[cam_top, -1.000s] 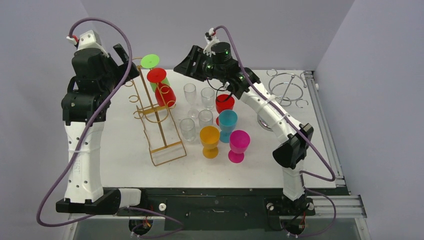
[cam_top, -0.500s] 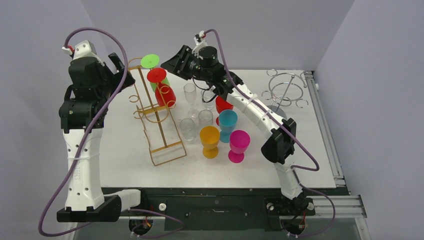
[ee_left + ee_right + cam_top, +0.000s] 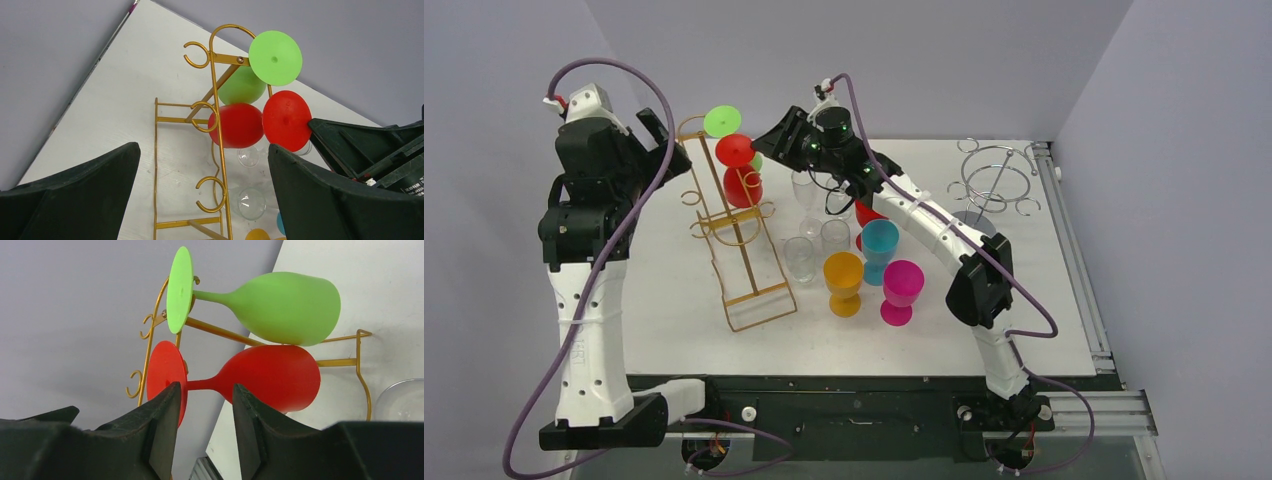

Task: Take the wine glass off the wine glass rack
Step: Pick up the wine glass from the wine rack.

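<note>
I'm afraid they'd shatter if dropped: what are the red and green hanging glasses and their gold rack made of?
Red glass: probably plastic, opaque with a soft sheen, no see-through glint. Green glass: likely the same, opaque and evenly coloured. Rack: looks like thin metal wire, gold-coloured and glossy, bent into hooks.

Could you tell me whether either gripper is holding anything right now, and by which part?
Nothing is gripped yet. The right gripper is part open at the edge of the red wine glass's foot, one finger on each side of it; the left gripper is open and empty.
</note>
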Action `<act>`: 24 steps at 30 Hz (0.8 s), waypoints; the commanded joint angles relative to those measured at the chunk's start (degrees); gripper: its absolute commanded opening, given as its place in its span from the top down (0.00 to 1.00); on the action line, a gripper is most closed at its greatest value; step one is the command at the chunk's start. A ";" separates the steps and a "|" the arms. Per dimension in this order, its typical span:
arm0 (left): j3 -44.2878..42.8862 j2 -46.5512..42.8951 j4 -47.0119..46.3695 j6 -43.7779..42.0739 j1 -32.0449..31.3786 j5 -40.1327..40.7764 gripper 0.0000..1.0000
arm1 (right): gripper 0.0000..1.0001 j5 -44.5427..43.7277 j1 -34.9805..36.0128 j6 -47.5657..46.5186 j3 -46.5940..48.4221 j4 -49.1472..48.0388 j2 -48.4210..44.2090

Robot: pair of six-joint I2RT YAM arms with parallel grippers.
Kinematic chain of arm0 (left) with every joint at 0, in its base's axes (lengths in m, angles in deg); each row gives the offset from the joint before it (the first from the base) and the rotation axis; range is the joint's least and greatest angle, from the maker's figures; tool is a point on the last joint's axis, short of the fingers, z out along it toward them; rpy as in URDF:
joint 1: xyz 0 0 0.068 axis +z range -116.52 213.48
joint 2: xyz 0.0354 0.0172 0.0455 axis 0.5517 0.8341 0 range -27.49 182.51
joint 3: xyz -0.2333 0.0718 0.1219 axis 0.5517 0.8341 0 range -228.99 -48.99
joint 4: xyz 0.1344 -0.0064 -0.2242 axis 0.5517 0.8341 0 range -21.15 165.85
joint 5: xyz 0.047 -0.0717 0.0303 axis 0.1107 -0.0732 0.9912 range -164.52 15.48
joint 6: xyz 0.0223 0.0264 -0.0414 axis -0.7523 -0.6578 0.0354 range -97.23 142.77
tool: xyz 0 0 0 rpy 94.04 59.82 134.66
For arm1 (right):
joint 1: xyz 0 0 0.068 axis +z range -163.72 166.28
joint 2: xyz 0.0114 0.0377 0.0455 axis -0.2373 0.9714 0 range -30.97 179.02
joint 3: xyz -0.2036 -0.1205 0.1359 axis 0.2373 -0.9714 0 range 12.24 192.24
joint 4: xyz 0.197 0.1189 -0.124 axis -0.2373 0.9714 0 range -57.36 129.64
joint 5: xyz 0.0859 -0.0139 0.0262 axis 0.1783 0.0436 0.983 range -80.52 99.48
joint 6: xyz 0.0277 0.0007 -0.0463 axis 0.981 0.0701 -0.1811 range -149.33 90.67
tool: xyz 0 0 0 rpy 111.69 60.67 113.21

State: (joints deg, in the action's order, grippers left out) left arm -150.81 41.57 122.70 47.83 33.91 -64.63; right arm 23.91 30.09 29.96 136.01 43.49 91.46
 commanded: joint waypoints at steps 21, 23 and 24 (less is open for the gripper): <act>1.53 -1.41 -3.72 0.34 1.59 -1.97 0.02 | 0.81 4.30 0.84 4.53 2.96 -6.88 -0.30; 1.61 -1.42 -3.74 0.37 1.66 -2.06 0.02 | 0.81 4.75 0.84 4.71 3.47 -6.63 -0.08; 1.62 -1.43 -3.75 0.42 1.68 -2.06 0.02 | 0.81 4.78 0.84 4.81 3.65 -6.54 0.05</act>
State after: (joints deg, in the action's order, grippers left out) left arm -149.26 41.18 122.11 48.02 35.11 -65.96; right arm 27.39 30.35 34.33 136.55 40.04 91.54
